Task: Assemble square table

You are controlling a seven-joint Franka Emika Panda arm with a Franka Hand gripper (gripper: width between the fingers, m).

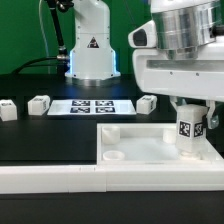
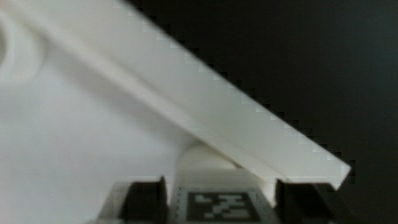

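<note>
The long white wall (image 1: 50, 178) runs nearest the camera, and the square top (image 1: 140, 146) lies just behind it, tray side up, seemingly against it. Over the top's corner at about four o'clock in the exterior view, the claw (image 1: 189, 124) is closed part-way on an upright leg (image 1: 187, 138). Its fingers (image 2: 146, 196) press the tagged body from both sides.

Three loose legs (image 1: 38, 104) lie well apart beyond the top, from nine round to twelve o'clock, near the marker board (image 1: 90, 105).

The leg looks like light, stiff, smooth plastic. I judge that a firm pinch across its flat sides, high on the body, suits it and leaves the lower end free for a socket (image 1: 112, 156). The top seems rigid but light, and might slide if pushed.

The leg's lower end is in view at the top's corner, but I cannot tell whether it is seated. The wrist view is blurred and cuts off the fingertips.
</note>
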